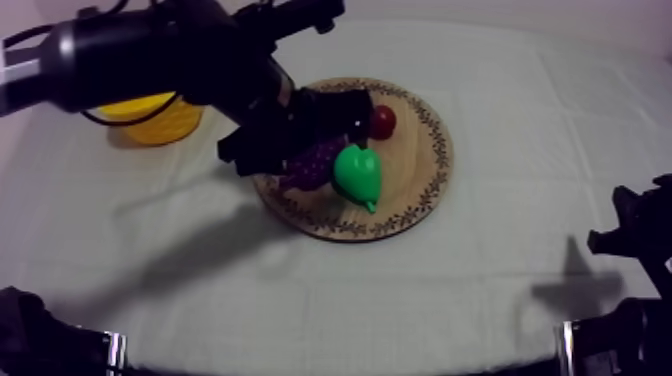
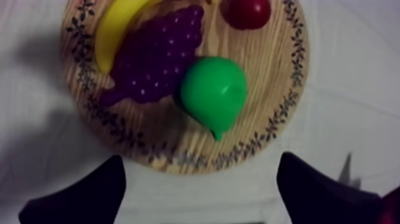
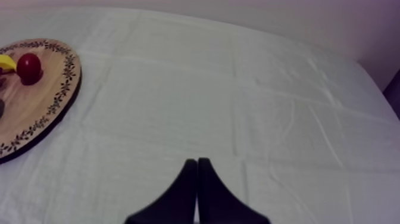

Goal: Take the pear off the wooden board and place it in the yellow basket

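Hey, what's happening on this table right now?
The left gripper hangs open over the wooden board, just short of the green pear, which lies there beside the grapes, with the banana and small red fruit farther back. Nothing is gripped yet. The yellow basket stands beyond the left arm. The right gripper is shut on nothing, away from the board.

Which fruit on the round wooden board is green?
The smooth green toy pear, beside the purple bunch of grapes. The others are a yellow banana and a small red fruit.
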{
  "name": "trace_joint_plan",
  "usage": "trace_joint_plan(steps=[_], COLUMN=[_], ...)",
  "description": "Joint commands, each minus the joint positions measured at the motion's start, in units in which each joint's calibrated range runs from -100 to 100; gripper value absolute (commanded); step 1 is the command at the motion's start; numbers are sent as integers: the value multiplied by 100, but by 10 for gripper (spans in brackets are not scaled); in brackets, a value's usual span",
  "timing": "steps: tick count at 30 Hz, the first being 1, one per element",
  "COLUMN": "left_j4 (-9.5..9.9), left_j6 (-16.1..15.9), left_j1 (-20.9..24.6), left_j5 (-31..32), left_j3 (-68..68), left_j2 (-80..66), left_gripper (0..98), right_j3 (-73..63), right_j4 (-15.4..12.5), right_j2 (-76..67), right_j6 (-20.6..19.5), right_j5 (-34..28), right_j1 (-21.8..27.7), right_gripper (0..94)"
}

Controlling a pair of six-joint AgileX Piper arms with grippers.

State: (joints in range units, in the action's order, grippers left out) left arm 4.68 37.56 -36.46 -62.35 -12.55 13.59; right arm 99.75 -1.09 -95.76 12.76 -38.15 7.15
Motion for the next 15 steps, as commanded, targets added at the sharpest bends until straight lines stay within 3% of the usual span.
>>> trace_joint_plan(steps=[1,7,15], left_j4=[-68,-271,-487], left_j6=[-138,-412,-582], left_j1=[47,137,180], left_j5=[-186,-973,-3215], left_j3=[455,1863,4678], left_j2=[550,1872,3722], left_gripper=[936,921,803], right_j3=[3,3,3], right_j4=[0,0,0], right_j2=[1,1,1], right_j6=[-2,-1,-1], right_j5=[1,1,1], right_j1=[-3,-5,-12], right_gripper=[4,4,4])
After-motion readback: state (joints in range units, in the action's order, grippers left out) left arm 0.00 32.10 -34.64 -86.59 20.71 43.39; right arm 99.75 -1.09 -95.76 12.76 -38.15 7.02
